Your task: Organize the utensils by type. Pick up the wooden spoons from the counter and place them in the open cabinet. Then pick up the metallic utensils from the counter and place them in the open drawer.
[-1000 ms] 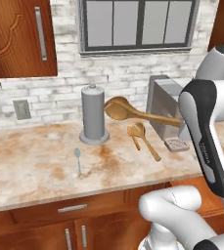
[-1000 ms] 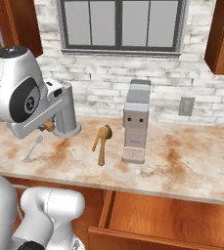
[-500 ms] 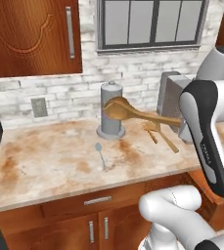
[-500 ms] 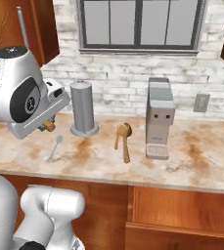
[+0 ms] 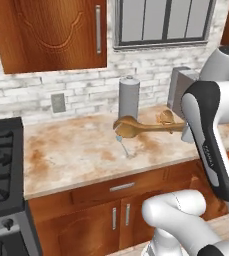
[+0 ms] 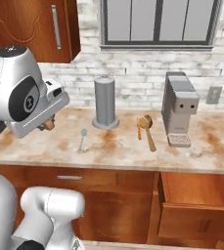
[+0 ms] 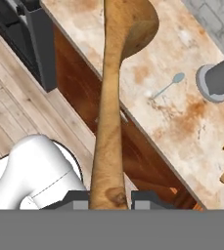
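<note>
My gripper (image 7: pixel 111 200) is shut on the handle of the big wooden spoon (image 7: pixel 114 93), whose round bowl points away from the hand. In the left base view this spoon (image 5: pixel 136 127) hangs level above the counter (image 5: pixel 71 152), with the hand hidden behind my forearm. A shorter wooden spoon (image 6: pixel 146 130) lies on the counter (image 6: pixel 123 152) between the canister and the coffee machine. The thin metal spoon (image 6: pixel 82 139) (image 5: pixel 124 145) (image 7: pixel 168 86) lies left of it. The drawer (image 6: pixel 196 207) stands pulled out at the lower right. The open cabinet is out of view.
A grey canister (image 6: pixel 105 101) (image 5: pixel 129 97) stands at the back of the counter, a grey coffee machine (image 6: pixel 181 110) to its right. A black stove (image 5: pixel 1 150) borders the counter's left end. A closed carved-door wall cabinet (image 5: pixel 51 32) hangs above.
The base has driven left, so the whole scene has slid right in both base views and the stove has come into view. The big wooden spoon stays in my grip.
</note>
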